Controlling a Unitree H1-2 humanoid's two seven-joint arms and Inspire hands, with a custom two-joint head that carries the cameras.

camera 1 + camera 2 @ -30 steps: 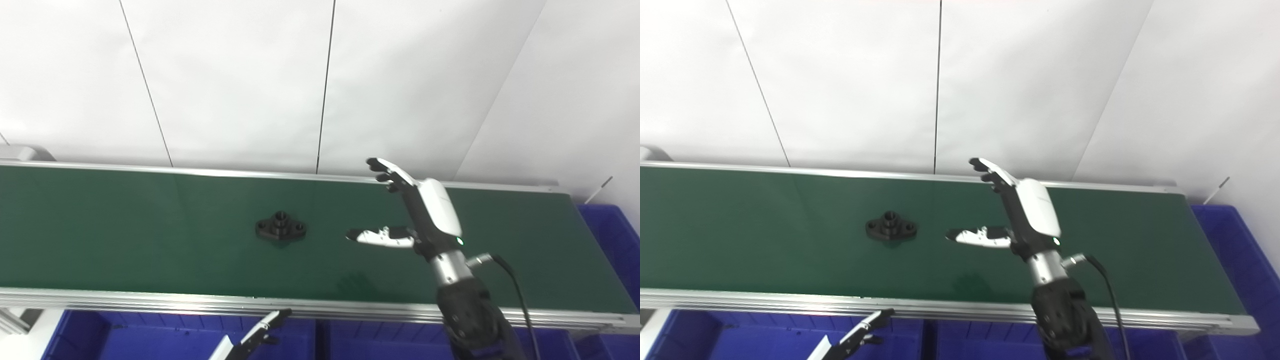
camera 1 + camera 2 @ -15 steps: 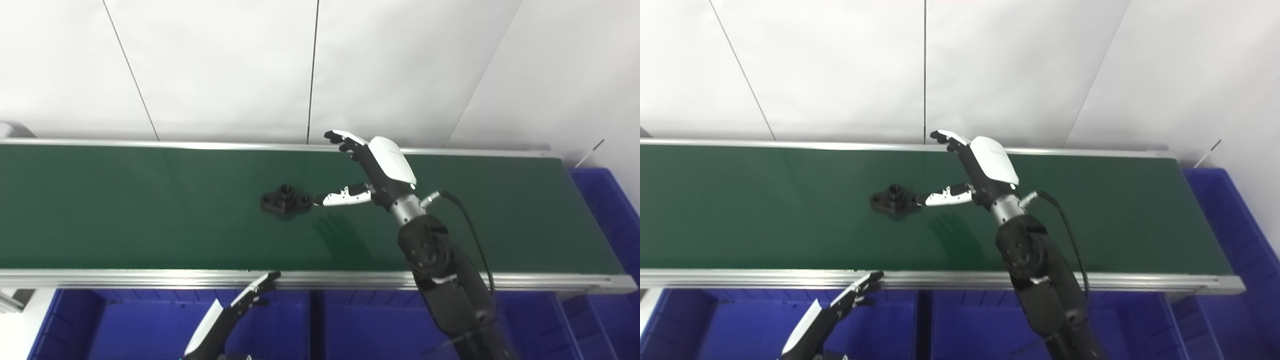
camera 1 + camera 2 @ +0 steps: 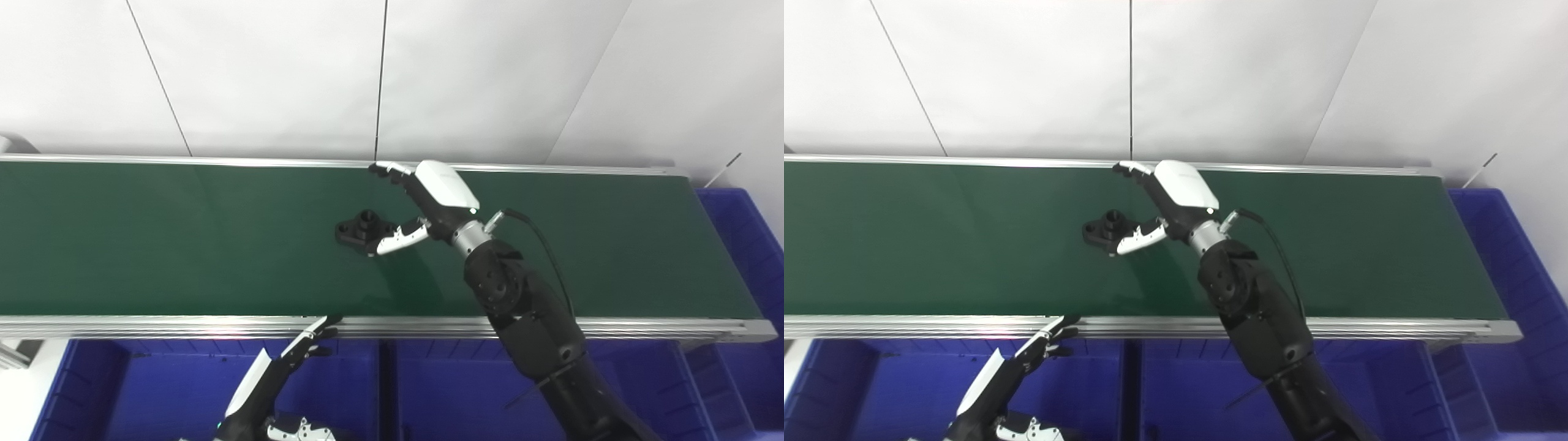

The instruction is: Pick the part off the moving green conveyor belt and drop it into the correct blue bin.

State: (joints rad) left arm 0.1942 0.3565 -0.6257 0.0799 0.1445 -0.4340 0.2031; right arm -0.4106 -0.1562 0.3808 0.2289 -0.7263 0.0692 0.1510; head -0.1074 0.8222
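A small black flanged part (image 3: 361, 228) lies on the green conveyor belt (image 3: 153, 245) near its middle; it also shows in the right eye view (image 3: 1107, 229). My right hand (image 3: 422, 202) hovers just right of the part, open, fingers spread over its far side and the thumb reaching its near right edge. Whether the thumb touches it I cannot tell. My left hand (image 3: 275, 380) is low at the bottom, below the belt's front rail, open and empty.
Blue bins (image 3: 429, 398) line the space below the belt's front rail, and another blue bin (image 3: 747, 239) stands past the belt's right end. A white panelled wall rises behind the belt. A black cable (image 3: 551, 251) loops off the right wrist.
The camera has tilted down. My right hand has moved left toward the part, its thumb now at the part's near right edge. The part has drifted right on the belt. The left hand hardly moved.
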